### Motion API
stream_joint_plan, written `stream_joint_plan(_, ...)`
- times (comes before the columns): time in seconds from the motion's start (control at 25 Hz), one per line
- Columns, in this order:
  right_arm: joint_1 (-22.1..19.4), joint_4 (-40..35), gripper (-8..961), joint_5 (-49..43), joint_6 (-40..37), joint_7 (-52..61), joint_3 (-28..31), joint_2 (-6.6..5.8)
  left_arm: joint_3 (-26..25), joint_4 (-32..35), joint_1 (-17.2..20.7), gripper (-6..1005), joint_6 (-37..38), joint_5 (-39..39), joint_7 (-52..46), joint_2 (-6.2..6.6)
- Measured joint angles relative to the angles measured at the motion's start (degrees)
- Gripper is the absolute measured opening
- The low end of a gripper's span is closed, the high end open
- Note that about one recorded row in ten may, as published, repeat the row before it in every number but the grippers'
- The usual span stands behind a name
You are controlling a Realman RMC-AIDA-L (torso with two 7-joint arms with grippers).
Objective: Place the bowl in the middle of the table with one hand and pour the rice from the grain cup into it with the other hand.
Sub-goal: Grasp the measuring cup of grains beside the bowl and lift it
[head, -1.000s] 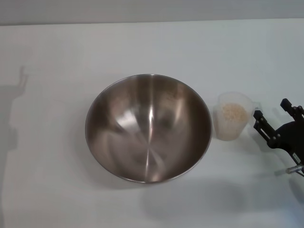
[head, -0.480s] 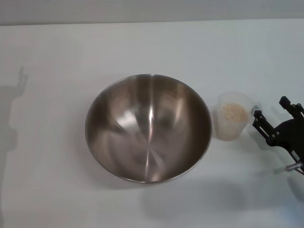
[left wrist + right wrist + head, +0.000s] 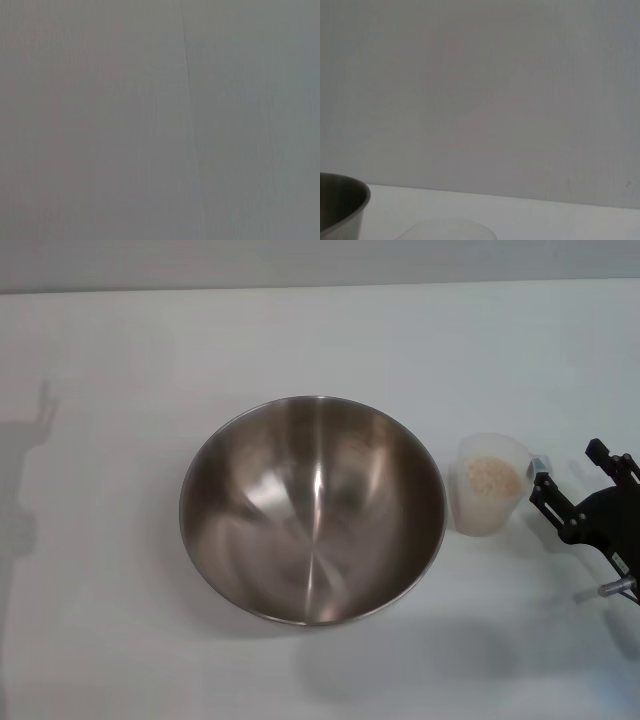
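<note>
Plain white matte table point(image 3: 120, 360) is carrying the large round stainless-steel bowl point(image 3: 312, 510) at its centre, so placing looks done; the small clear plastic grain cup point(image 3: 489, 484) of pale rice point(image 3: 492, 476) is standing just right of it, not touching. Black right gripper point(image 3: 575, 490) is sitting just beside the cup's handle side w/ fingers apart, prob. lining up a grasp. Head view is giving the full layout; right wrist is catching only bowl edge point(image 3: 342, 205) & cup rim point(image 3: 450, 231); left wrist is showing blank grey, left gripper not visible.

a plain grey wall point(image 3: 320, 262) runs behind the work surface; the same blank wall point(image 3: 485, 95) fills the wrist views, one showing a thin vertical seam point(image 3: 189, 85).
</note>
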Motion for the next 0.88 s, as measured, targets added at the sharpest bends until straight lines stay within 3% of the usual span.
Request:
stream_joint_plan(0.44,0.5,0.1,718,0.0,1.5,0.0,2.2,0.18,0.5,0.1,-0.3,820,-0.1,0.0,0.1,0.0)
stream_joint_plan(0.68,0.7,1.9,492,0.1,2.0,-6.6,3.0,0.26,0.5,0.2,-0.3,819,-0.1,0.0,0.1,0.0)
stream_joint_plan(0.76,0.9,2.3,220,0.1,2.5,-8.1,3.3,0.26,0.5,0.2,-0.3,819,-0.1,0.0,0.1,0.0)
stream_joint_plan(0.88,0.9,2.5,97,0.1,2.6,-8.6,3.6,0.27,0.5,0.2,-0.3,819,-0.1,0.0,0.1,0.0)
